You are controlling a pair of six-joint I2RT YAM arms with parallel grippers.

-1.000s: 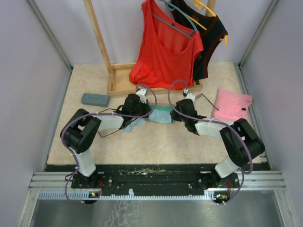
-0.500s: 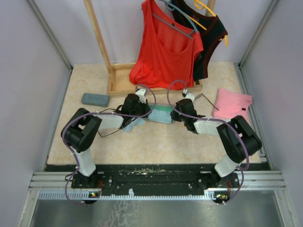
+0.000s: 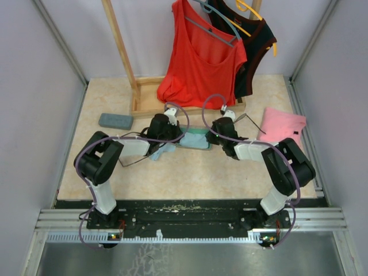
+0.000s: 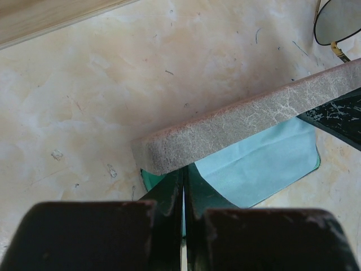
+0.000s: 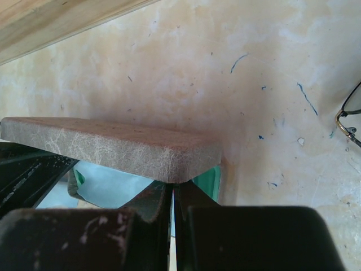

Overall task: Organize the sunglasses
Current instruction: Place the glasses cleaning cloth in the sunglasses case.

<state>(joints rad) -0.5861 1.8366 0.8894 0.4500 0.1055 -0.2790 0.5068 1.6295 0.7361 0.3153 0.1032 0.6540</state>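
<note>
Partly cropped, sunglasses (image 4: 338, 22) peek past grey case (image 4: 248, 121).

arms (image 3: 98, 161): black joints, white links | cables (image 3: 188, 122): purple loops | left end effector (image 4: 183, 176), right end effector (image 5: 172, 191): black, scuffed

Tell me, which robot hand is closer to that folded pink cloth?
Right. The right gripper sits a short way left of the pink cloth. The left gripper is farther left still, on the other side of the open glasses case.
</note>
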